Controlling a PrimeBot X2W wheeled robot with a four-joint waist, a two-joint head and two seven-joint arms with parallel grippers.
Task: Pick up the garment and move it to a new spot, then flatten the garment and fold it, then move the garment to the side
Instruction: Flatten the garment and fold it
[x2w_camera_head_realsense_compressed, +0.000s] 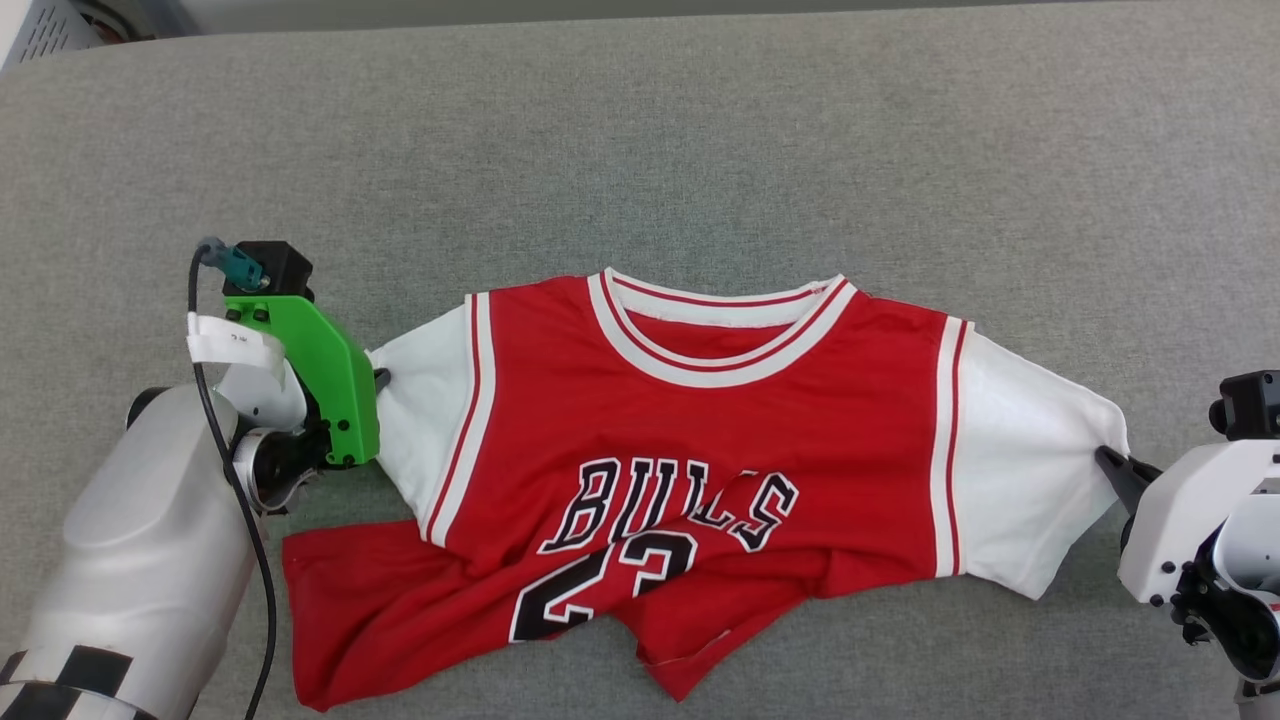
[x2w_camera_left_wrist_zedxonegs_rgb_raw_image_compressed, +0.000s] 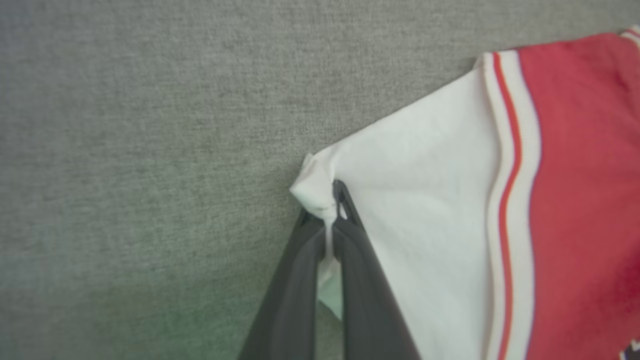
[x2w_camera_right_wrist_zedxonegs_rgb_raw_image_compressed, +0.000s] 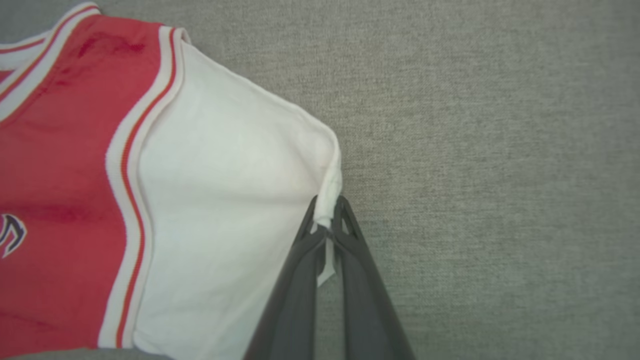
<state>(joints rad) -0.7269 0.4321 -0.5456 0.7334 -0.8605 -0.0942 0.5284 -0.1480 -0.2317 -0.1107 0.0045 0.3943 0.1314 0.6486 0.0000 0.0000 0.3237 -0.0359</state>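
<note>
Red garment lies face up on the grey fabric surface, near hem rumpled — left claw clamped on its left sleeve tip, right claw on the right; pulling apart evenly, low and gently, should flatten it.

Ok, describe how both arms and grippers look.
The left arm is a rounded pale-grey forearm with a bright green bracket, a black cable, a teal plug and a white tag. The right arm is cased in white. The left gripper and right gripper each have long dark tapering fingers.
</note>
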